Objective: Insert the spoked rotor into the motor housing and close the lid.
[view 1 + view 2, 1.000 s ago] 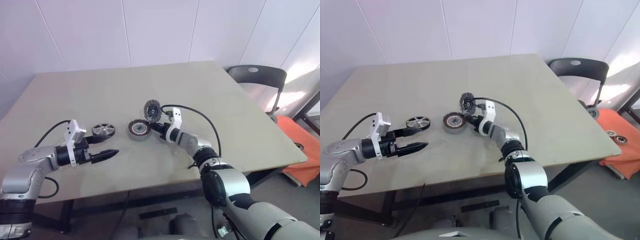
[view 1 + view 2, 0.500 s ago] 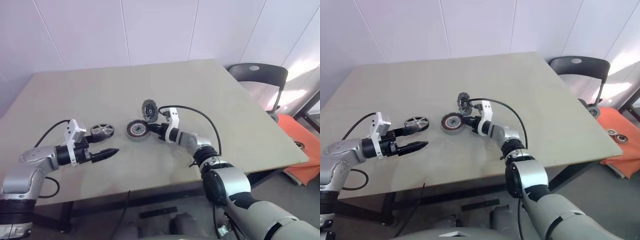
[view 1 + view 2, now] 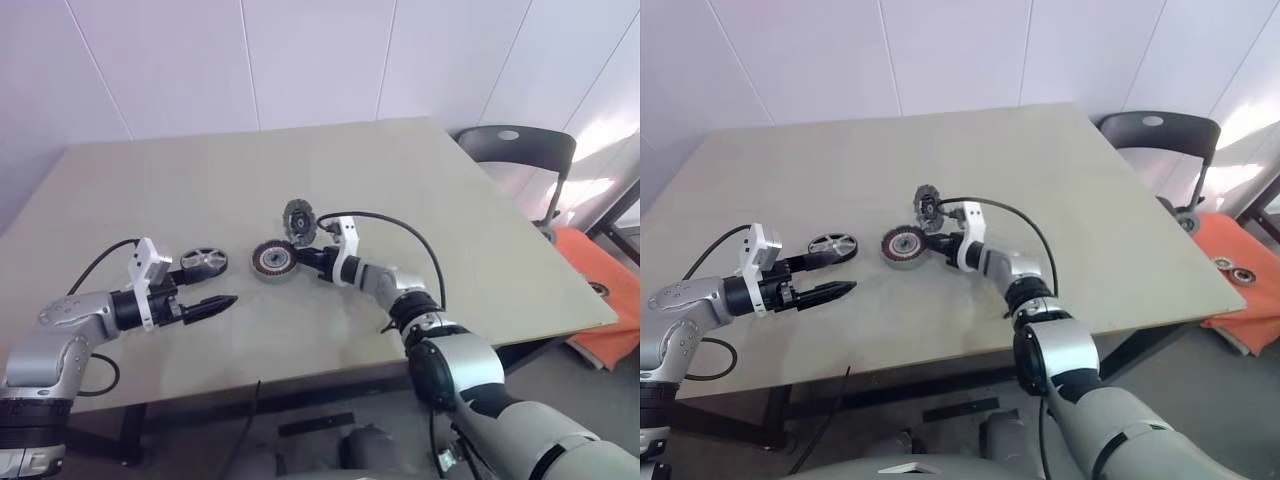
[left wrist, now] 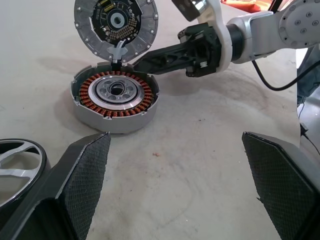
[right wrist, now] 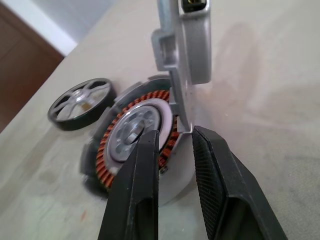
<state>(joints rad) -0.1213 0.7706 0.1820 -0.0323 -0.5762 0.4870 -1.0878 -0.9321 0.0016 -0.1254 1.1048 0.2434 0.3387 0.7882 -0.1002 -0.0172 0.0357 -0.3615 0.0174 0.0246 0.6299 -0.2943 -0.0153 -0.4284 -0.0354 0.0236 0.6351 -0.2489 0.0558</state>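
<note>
White wall panels back the beige surface (image 3: 420,190). On it, the housing (image 3: 274,261) lies at the right hand's (image 3: 303,256) nine o'clock; that hand is beside the upright lid (image 3: 299,217), near its lower edge. The rotor (image 3: 205,262) lies at the released left hand's (image 3: 222,301) twelve o'clock. Left wrist view reveals the lid's inner face (image 4: 116,22).

A big table (image 3: 200,190) holds the motor housing (image 3: 273,260). The right gripper (image 3: 305,256) is beside the lid (image 3: 299,218) standing up on its edge behind the housing. The spoked rotor (image 3: 205,262) lies by the left gripper (image 3: 215,290), which is spread wide.
</note>
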